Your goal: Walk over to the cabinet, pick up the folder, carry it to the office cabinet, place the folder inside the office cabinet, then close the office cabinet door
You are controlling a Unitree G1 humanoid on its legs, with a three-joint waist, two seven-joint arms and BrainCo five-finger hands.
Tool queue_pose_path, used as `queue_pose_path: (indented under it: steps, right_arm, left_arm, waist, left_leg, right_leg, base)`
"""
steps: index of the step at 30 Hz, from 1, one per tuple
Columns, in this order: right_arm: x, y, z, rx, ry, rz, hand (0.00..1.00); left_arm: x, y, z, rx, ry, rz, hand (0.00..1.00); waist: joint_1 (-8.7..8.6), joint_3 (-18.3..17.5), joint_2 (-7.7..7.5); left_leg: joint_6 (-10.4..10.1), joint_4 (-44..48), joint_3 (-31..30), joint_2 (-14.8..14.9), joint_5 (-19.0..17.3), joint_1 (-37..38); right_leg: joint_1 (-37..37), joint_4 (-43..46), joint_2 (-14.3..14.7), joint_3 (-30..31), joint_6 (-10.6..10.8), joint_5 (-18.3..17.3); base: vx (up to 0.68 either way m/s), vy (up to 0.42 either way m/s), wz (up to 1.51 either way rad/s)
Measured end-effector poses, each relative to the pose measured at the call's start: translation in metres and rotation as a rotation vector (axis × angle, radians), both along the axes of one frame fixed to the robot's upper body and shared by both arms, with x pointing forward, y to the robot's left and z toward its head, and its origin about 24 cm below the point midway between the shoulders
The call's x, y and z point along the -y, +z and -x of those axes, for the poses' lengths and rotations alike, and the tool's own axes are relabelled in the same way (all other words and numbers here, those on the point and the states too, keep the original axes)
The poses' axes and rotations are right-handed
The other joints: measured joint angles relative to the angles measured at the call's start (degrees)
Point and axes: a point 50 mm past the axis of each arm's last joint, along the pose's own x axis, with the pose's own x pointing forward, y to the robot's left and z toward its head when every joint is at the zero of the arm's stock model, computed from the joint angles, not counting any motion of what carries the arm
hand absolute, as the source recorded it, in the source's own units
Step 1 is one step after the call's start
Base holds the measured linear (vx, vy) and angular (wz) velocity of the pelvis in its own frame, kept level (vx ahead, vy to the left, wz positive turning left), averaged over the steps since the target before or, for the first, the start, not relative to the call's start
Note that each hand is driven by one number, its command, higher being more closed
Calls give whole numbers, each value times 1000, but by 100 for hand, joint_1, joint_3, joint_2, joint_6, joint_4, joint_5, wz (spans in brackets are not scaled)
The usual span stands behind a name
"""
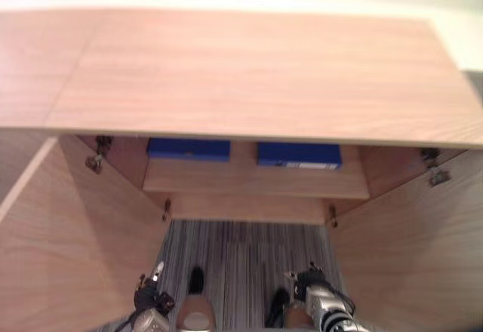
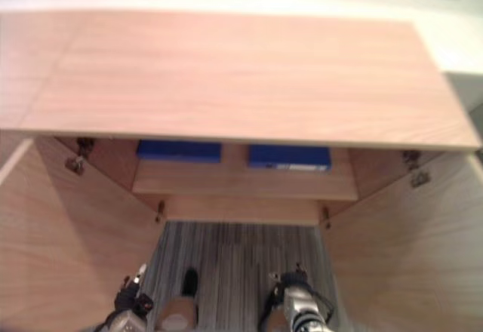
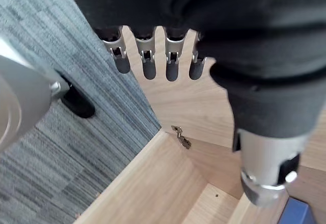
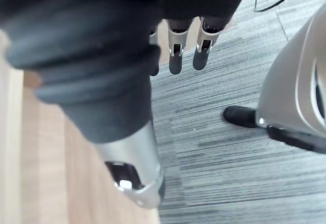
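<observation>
As the robot stood square to the cabinet [image 1: 256,75], its left door [image 1: 68,234] stood wide open. Left hand [image 1: 149,296] hung low over the striped carpet [image 1: 241,249], fingers [image 3: 148,66] straight, holding nothing.

On the shelf [image 1: 249,179] were two blue folders, the left folder [image 1: 189,149] and the right folder [image 1: 299,154], apart and both partly hidden under the top. Each had its long axis across the shelf, left to right, with a long edge toward the robot. The right one showed a pale label on that edge. Both lay flat.

Right hand [image 1: 308,283] hung low, fingers [image 4: 175,61] relaxed, empty. Right door [image 1: 415,249] was also wide open.

Judged: with the folders inside and neither hand loaded, either the pickup was not begun or only door-closing remained; could not settle which. Either way, the next move called for a hand raised to the shelf or to a door edge.
</observation>
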Motion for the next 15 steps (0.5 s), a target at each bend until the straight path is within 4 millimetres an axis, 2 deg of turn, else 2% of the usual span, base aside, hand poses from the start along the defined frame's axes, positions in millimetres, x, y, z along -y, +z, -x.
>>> queue_pose_path:
  steps: [1, 4, 8, 13, 15]
  right_arm:
    - [3, -2, 7, -3, -67, -19, 0]
    - [10, -6, 20, -12, -158, -50, 0]
    - [12, -11, 31, -46, -203, -82, 0]
    - [11, -13, 35, -62, -209, -94, 0]
    - [8, -15, 38, -72, -192, -107, 0]
  left_arm:
    - [3, -3, 8, -15, 34, 26, 0]
    - [2, -7, 20, -29, 98, 56, 0]
    - [2, -8, 29, -38, 108, 70, 0]
    - [11, -12, 30, -61, 11, 92, 0]
    - [13, -14, 32, -107, -103, 73, 0]
  waist:
    - [-34, -179, 12]
    - [-81, -399, -10]
    - [-125, -406, -13]
    - [-142, -458, -4]
    - [-147, -521, 11]
  left_leg:
    - [-4, -203, 29, 23, 66, 131]
    - [-5, -412, 68, 47, 109, 262]
    - [4, -433, 23, -21, 107, 348]
    - [25, -436, -116, -105, 109, 356]
    - [36, -438, -158, -118, 118, 348]
  right_leg:
    - [72, -147, 53, 6, 9, 47]
    - [198, -410, 158, 28, 6, 141]
    - [441, -605, 160, 17, 49, 229]
    - [587, -707, 126, -117, 93, 258]
    - [602, -711, 119, -174, 94, 258]
  base:
    - [57, 18, -7]
    - [67, 35, -6]
    - [66, 39, 6]
    - [12, 30, 15]
    - [-12, 24, 7]
